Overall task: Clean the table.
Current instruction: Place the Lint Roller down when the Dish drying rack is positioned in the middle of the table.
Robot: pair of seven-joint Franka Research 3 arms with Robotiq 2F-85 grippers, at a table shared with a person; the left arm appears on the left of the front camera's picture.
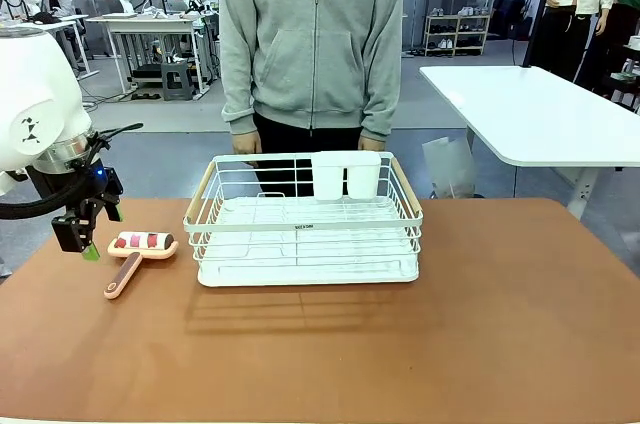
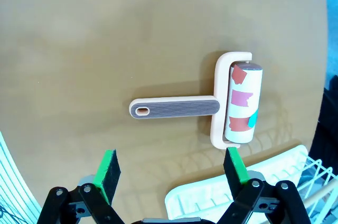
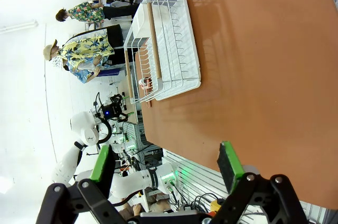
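The reddish-brown table (image 1: pixel 470 344) carries a pink lint roller (image 1: pixel 138 250) near its left end, its handle pointing toward the front. My left gripper (image 1: pixel 88 244) hangs just left of the roller, above the table and apart from it. In the left wrist view the roller (image 2: pixel 232 102) lies ahead on the table (image 2: pixel 79 44), and the left gripper (image 2: pixel 171 174) is open and holds nothing. My right gripper (image 3: pixel 165 163) is open too, hovering off the table (image 3: pixel 264 49) with nothing between its green pads.
A white wire rack (image 1: pixel 305 229) with two white cups (image 1: pixel 345 176) stands mid-table, right of the roller; its corner (image 2: pixel 301 176) shows close to my left gripper. A person in a grey hoodie (image 1: pixel 310 34) stands behind the rack. A white-topped table (image 1: pixel 540 109) stands at back right.
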